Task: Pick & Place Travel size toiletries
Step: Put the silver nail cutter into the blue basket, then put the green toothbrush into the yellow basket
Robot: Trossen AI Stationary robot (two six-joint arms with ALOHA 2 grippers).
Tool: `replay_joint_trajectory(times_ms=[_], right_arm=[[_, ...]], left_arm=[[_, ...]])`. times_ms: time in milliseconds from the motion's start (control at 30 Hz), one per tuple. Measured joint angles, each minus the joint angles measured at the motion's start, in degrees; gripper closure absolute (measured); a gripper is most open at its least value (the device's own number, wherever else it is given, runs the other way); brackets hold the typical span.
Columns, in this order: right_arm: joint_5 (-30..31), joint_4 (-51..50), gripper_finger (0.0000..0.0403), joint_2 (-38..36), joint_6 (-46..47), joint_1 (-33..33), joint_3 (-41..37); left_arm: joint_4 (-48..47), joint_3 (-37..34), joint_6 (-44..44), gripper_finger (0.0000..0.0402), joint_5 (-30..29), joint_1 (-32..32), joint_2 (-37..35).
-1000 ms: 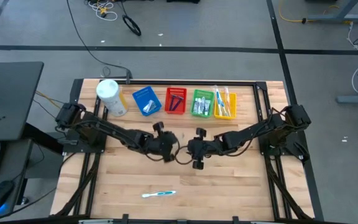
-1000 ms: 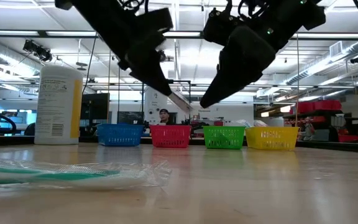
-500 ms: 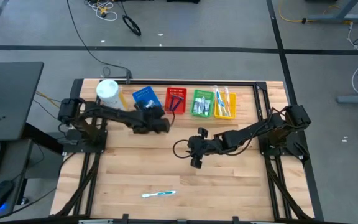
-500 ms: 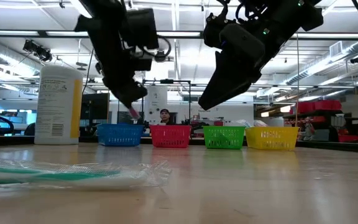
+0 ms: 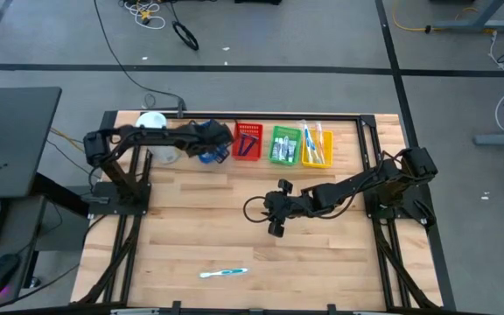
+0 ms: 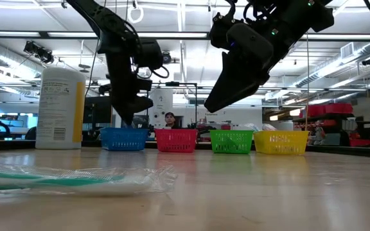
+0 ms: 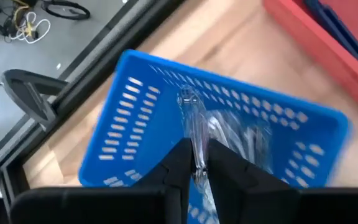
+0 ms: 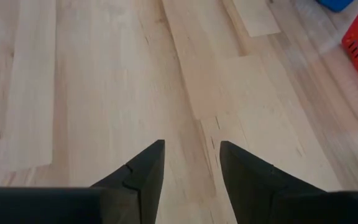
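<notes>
My left gripper (image 5: 215, 147) hangs over the blue basket (image 5: 205, 140) at the table's far side, shut on a slim toiletry item in a clear wrapper (image 7: 191, 124). In the low view this gripper (image 6: 128, 117) points down just above the blue basket (image 6: 124, 138). More wrapped items lie in the blue basket (image 7: 129, 106). My right gripper (image 5: 268, 214) is open above the bare middle of the table (image 8: 191, 155). A wrapped white-green toothbrush (image 5: 224, 273) lies flat near the table's near edge, also in the low view (image 6: 63, 179). My left gripper pinches the wrapped item's near end (image 7: 196, 167) between its two fingers, coming from above and pointing down. The item runs on past the fingertips along the fingers' line, over the inside of the blue basket. Whether its free end (image 7: 187, 98) touches the basket cannot be told.
A red basket (image 5: 248, 142), a green basket (image 5: 284, 144) and a yellow basket (image 5: 317, 146) stand in a row right of the blue one. A large white canister (image 5: 154, 131) stands left of it, under the left arm. Bare wood lies between the baskets and the toothbrush.
My left gripper has left the middle of the table, where it stood tip to tip with my right gripper. It has swung toward the far edge and left, carrying the wrapped item to above the blue basket, and has tipped to point down. My right arm has kept still.
</notes>
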Motion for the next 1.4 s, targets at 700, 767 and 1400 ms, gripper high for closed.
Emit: replay_joint_trajectory(times_ms=[700,767,1400], right_arm=[[0.0,0.0,0.0238,0.0,-0.1,0.0,0.0],[-0.1,0.0,0.0238,0.0,-0.1,0.0,0.0],[-19.0,23.1,0.0237,7.6,-11.0,4.0,0.0]], left_arm=[[1.6,0.0,3.9,0.0265,4.6,2.2,0.0],[1.6,0.0,4.8,0.0263,3.6,2.1,-0.1],[1.5,1.7,0.6,0.0270,10.5,-18.1,-26.1]])
